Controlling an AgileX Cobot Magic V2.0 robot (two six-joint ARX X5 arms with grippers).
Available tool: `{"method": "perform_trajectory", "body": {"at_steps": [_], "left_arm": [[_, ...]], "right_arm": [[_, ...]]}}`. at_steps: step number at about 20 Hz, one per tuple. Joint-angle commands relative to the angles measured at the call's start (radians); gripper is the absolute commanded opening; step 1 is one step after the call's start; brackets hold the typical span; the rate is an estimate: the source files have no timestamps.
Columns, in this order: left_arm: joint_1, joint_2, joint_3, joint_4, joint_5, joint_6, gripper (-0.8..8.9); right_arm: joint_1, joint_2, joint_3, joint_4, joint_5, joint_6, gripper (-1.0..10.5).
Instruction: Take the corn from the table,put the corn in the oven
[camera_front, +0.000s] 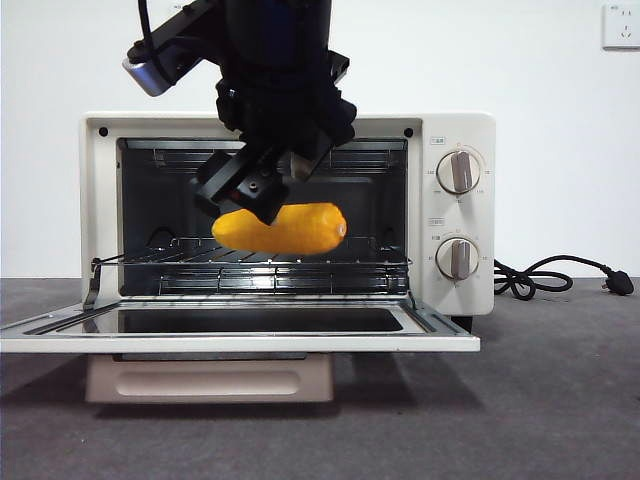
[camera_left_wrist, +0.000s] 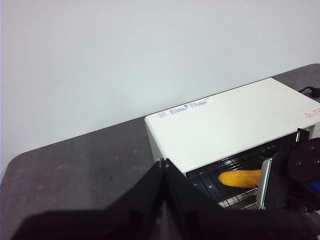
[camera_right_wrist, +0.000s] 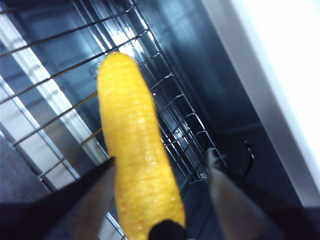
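Right pincer (camera_front: 255, 200): released. Its jaws are spread, one against the corn (camera_front: 285, 228) and the other clear of it.
Corn's place: inside the open oven (camera_front: 455, 135), just above the wire rack (camera_front: 300, 268). You can't tell whether it touches the wires.
Long axis: crosswise to the oven mouth. The pincer straddles one end, so you'd likely want to retreat straight up and out.
Left pincer (camera_left_wrist: 162, 165): clenched on nothing, waiting well off over the counter (camera_front: 560, 400).
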Motion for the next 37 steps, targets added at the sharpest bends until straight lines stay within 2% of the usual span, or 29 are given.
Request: {"method": "perform_trajectory", "body": {"at_steps": [1, 4, 7, 15, 24, 25, 28, 32, 37], "left_arm": [[-0.002, -0.003, 0.003, -0.003, -0.003, 0.011, -0.07], [-0.002, -0.003, 0.003, -0.003, -0.003, 0.011, -0.07], [-0.002, -0.003, 0.003, -0.003, -0.003, 0.011, -0.07], [-0.002, -0.001, 0.003, -0.003, -0.003, 0.012, -0.07], [-0.002, 0.061, 0.003, -0.001, 0.001, 0.011, -0.07], [-0.002, 0.076, 0.003, -0.005, 0.001, 0.012, -0.07], [-0.002, 0.132, 0.003, -0.013, 0.007, 0.015, -0.07], [-0.002, 0.225, 0.003, -0.027, 0.084, 0.04, -0.08], [-0.001, 0.346, 0.003, -0.069, 0.257, 0.074, -0.08]], "right_arm": [[0.006, 0.015, 0.0, -0.002, 0.024, 0.04, 3.5], [0.023, 0.014, 0.0, -0.002, 0.066, 0.04, 3.5], [0.041, 0.003, 0.0, -0.036, 0.071, 0.052, 3.5], [0.124, -0.071, 0.0, -0.204, 0.141, 0.2, 3.5], [0.267, -0.282, 0.0, -0.359, 0.196, 0.336, 3.4], [0.286, -0.311, 0.0, -0.382, 0.202, 0.353, 3.3], [0.33, -0.397, 0.0, -0.454, 0.208, 0.397, 2.0], [0.366, -0.509, 0.0, -0.546, 0.208, 0.46, 0.5], [0.372, -0.624, 0.0, -0.652, 0.193, 0.536, 0.2]]}}
